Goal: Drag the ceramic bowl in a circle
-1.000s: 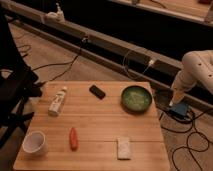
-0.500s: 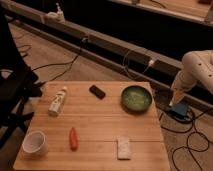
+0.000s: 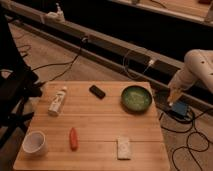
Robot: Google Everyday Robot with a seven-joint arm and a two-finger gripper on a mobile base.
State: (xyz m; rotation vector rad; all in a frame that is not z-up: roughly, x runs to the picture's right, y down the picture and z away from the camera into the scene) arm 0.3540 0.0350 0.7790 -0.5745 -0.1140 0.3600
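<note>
Nothing has moved since earlier: the ceramic bowl (image 3: 136, 98) sits mouth-up just left of my gripper (image 3: 173, 96), which hangs beyond the table (image 3: 100, 150) edge; whether it is spread or closed I cannot tell. Round, it has no long axis; I judge it stiff, heavy, slippery and chippable, best hooked at the rim nearest my gripper.

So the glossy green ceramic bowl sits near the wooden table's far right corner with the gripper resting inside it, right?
No: the camera view shows the gripper hanging beyond the wooden table's right edge, apart from the glossy green ceramic bowl. The rest stands.
</note>
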